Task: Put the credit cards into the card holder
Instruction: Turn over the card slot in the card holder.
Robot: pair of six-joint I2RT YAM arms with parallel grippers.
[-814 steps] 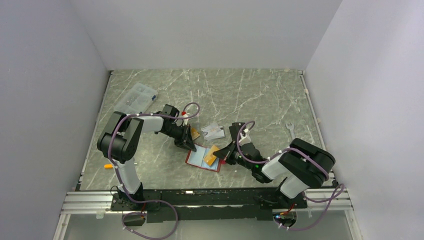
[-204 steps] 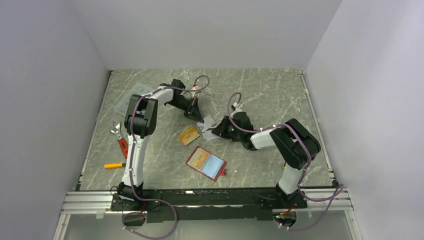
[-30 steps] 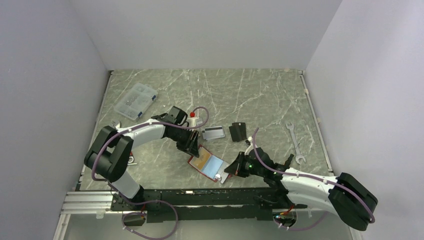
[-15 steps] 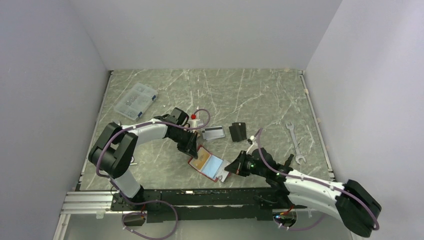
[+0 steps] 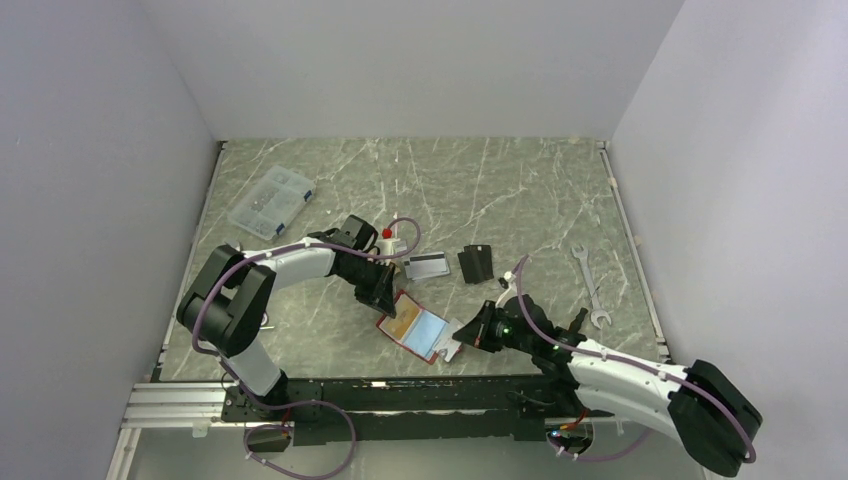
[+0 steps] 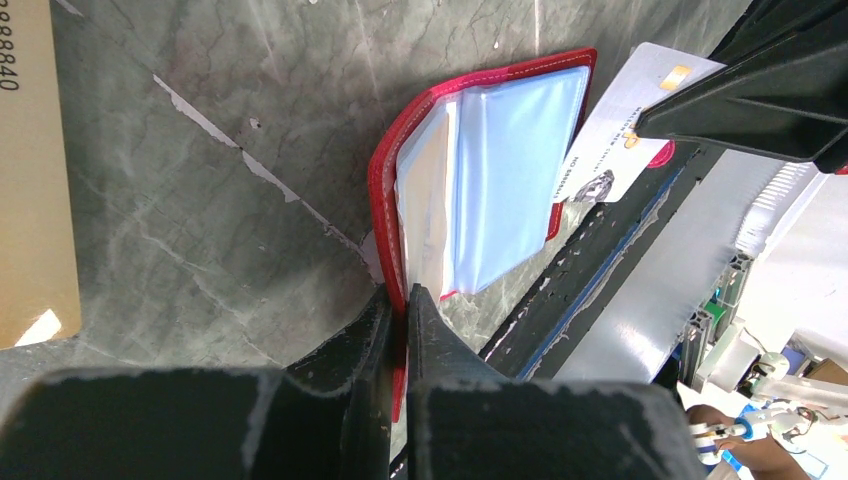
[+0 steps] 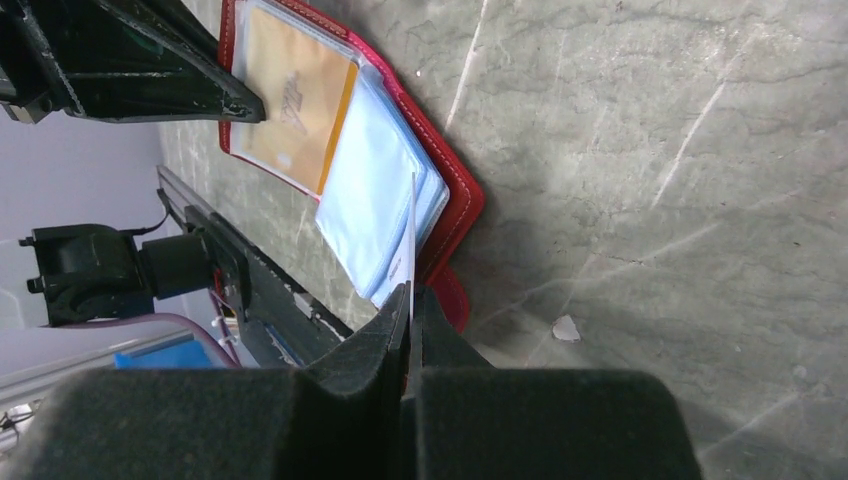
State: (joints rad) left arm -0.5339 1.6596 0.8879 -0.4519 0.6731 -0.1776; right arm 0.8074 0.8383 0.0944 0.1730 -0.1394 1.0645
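Observation:
The card holder (image 5: 417, 330) lies open on the table, red leather with pale clear pockets (image 6: 510, 170). A gold credit card (image 7: 290, 100) sits in its left pocket. My left gripper (image 6: 403, 295) is shut on the holder's red far-left edge (image 5: 388, 303). My right gripper (image 7: 411, 295) is shut on a white credit card (image 6: 625, 140). That card is seen edge-on (image 7: 412, 240), and its front edge is over the holder's right pocket at the near-right corner (image 5: 452, 343). Another gold card (image 6: 35, 170) lies flat beside the left gripper. A silver card (image 5: 427, 265) lies farther back.
A small black rectangle (image 5: 476, 263) lies right of the silver card. A wrench (image 5: 590, 285) is at the right, and a clear parts box (image 5: 270, 200) at the back left. The table's near edge and metal rail (image 5: 400, 385) run just below the holder.
My left gripper has closed on the card holder's edge. My right gripper has kept the white card about where it was, at the holder's near-right corner.

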